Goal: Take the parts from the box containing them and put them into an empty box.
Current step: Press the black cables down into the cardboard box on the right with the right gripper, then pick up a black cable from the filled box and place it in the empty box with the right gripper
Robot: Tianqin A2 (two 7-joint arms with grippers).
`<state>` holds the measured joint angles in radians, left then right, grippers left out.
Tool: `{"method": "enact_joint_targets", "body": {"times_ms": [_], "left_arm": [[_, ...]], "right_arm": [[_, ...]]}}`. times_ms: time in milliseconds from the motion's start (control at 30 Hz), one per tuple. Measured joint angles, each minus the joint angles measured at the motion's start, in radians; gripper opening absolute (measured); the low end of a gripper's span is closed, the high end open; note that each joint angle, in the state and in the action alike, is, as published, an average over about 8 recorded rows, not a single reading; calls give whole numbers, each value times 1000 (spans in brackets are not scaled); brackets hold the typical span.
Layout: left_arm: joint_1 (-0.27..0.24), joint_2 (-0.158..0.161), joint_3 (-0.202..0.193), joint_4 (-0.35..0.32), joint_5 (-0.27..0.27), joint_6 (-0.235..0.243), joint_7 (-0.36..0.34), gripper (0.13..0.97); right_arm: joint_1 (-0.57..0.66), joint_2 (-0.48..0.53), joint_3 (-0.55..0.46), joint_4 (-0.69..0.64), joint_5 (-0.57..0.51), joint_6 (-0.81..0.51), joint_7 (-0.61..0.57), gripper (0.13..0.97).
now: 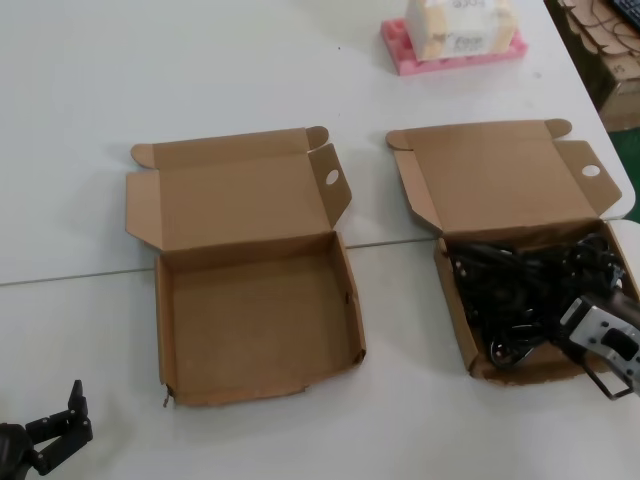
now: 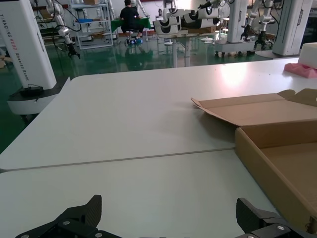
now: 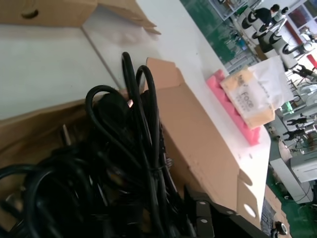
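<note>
- The right hand [image 1: 608,352] sits low at the near right corner of the full box [image 1: 455,300], right at the tangle of cables; whether its fingers are apart or clamped on a cable I cannot tell, since neither the head view nor the right wrist view shows their tips.
- The left hand [image 1: 55,432] rests parked near the counter's near left corner, fingers apart and holding nothing.
- The parts [image 1: 520,290] all appear to lie inside the full box toward the counter's right edge, a heap of black loops and plugs.
- The empty box [image 1: 165,330], mid-counter with its wavy near wall, holds no cable yet.
- Judging from this, the transfer is barely begun: no bunch has crossed over, and every bunch still needs lifting and carrying left.
</note>
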<state>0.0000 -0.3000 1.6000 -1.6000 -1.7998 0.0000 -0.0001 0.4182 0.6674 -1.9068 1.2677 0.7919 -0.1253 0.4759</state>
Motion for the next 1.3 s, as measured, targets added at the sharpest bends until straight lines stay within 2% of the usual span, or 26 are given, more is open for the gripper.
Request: {"method": "enact_joint_targets", "body": {"times_ms": [200, 500, 933, 1100, 1300], "left_arm": [[0, 0, 0, 0, 0, 0, 0, 966], [0, 0, 0, 0, 0, 0, 0, 966], [0, 0, 0, 0, 0, 0, 0, 966], [0, 0, 0, 0, 0, 0, 0, 966], [0, 0, 0, 0, 0, 0, 0, 966]], "right_arm": [[-44, -3, 61, 64, -17, -31, 0, 329], [-149, -20, 203, 207, -81, -107, 0, 212], [-270, -110, 386, 448, -164, -229, 0, 189], [-294, -175, 386, 549, -179, -272, 0, 185], [-308, -273, 286, 621, -185, -285, 0, 182]]}}
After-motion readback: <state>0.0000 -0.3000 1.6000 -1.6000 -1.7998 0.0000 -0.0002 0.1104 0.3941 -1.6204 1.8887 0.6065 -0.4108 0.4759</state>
